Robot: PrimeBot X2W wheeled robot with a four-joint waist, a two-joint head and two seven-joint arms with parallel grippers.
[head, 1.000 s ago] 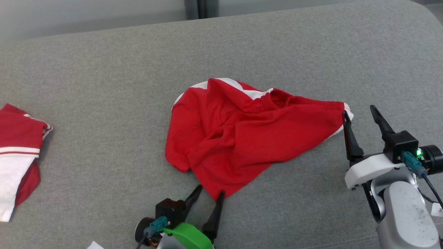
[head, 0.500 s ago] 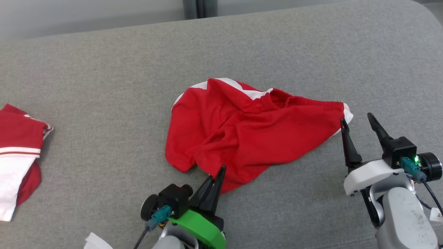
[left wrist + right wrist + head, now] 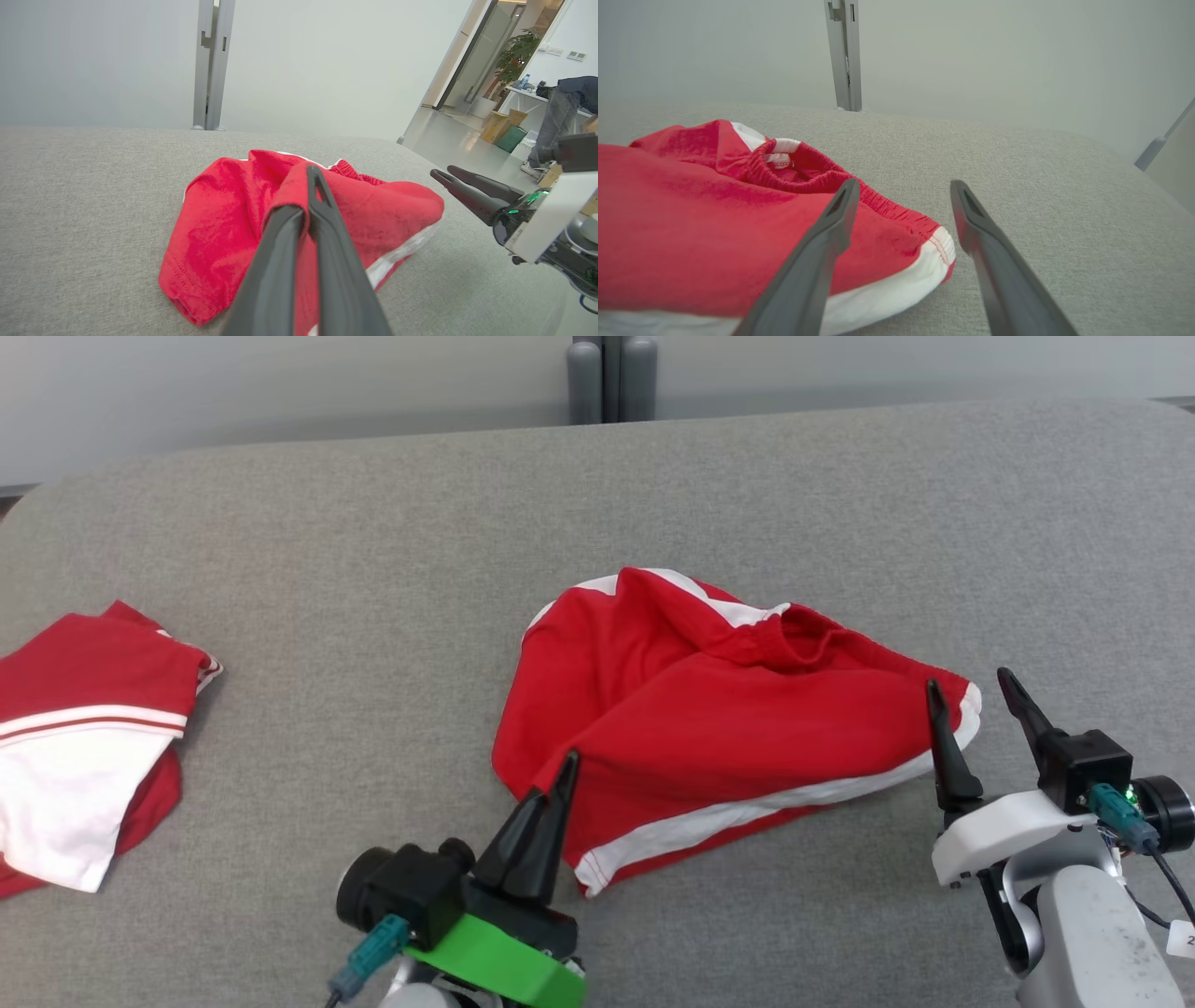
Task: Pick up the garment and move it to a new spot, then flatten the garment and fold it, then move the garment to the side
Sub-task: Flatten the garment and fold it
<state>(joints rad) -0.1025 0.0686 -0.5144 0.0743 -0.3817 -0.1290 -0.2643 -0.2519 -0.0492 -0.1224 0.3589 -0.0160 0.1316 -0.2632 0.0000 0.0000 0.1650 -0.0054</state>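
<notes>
Crumpled on the grey padded surface (image 3: 373,523) lies the garment (image 3: 728,728), red shorts with white trim and an elastic waistband. My left gripper (image 3: 568,761) is shut on the garment's near-left part and holds a fold of red cloth (image 3: 294,182) raised above the surface. A white stripe (image 3: 709,817) shows along the near edge. My right gripper (image 3: 967,681) stands open at the garment's right corner (image 3: 934,242), which lies between and below its fingers. The left wrist view also takes in the right gripper (image 3: 441,173) past the garment (image 3: 224,224).
A second red-and-white garment (image 3: 84,728) lies at the far left of the surface. A grey post (image 3: 611,378) stands behind the far edge. A person (image 3: 556,121) stands by a desk far off to the right. Bare surface lies beyond and right of the garment.
My left gripper has shut on the garment's near part and lifted it, turning up the white-striped edge. The right gripper stays open. The head camera has shifted.
</notes>
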